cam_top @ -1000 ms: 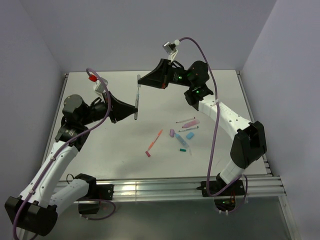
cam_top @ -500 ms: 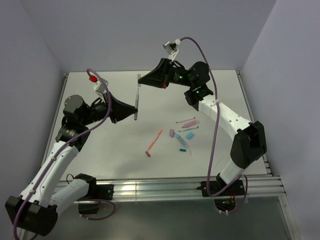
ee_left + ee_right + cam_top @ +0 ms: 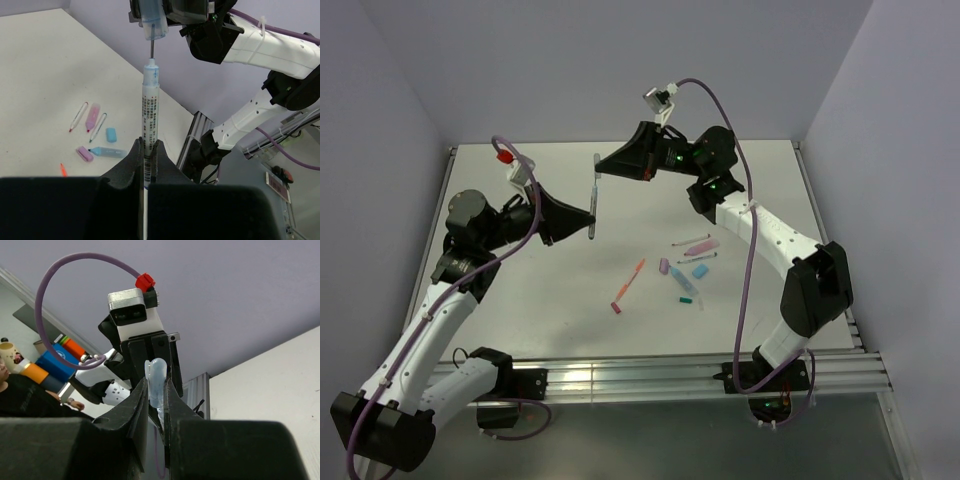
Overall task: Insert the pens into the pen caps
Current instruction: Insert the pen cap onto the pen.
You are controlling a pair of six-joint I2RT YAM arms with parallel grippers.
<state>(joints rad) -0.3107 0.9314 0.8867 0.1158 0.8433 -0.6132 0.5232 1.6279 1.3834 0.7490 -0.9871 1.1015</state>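
My left gripper [image 3: 591,216] is shut on a whitish pen [image 3: 594,196] with a light blue end and holds it upright in the air above the table's far middle. In the left wrist view the pen [image 3: 150,112] stands between my fingers, its thin tip at the mouth of a light blue cap [image 3: 153,21]. My right gripper [image 3: 603,164] is shut on that cap [image 3: 157,376] right above the pen. More pens and caps lie on the table: an orange-red pen [image 3: 628,285], a blue pen [image 3: 681,279], a pink pen [image 3: 701,245], a lilac cap [image 3: 664,267] and a light blue cap [image 3: 700,270].
The white table [image 3: 520,290] has a rail along its near edge [image 3: 650,375] and walls on three sides. The loose pens and caps lie right of centre; the left wrist view shows them [image 3: 92,111] to the left of the held pen. Two thin pens [image 3: 698,259] lie among them.
The right arm has shifted very slightly. The pen and the cap stay lined up, and both grips are unchanged.
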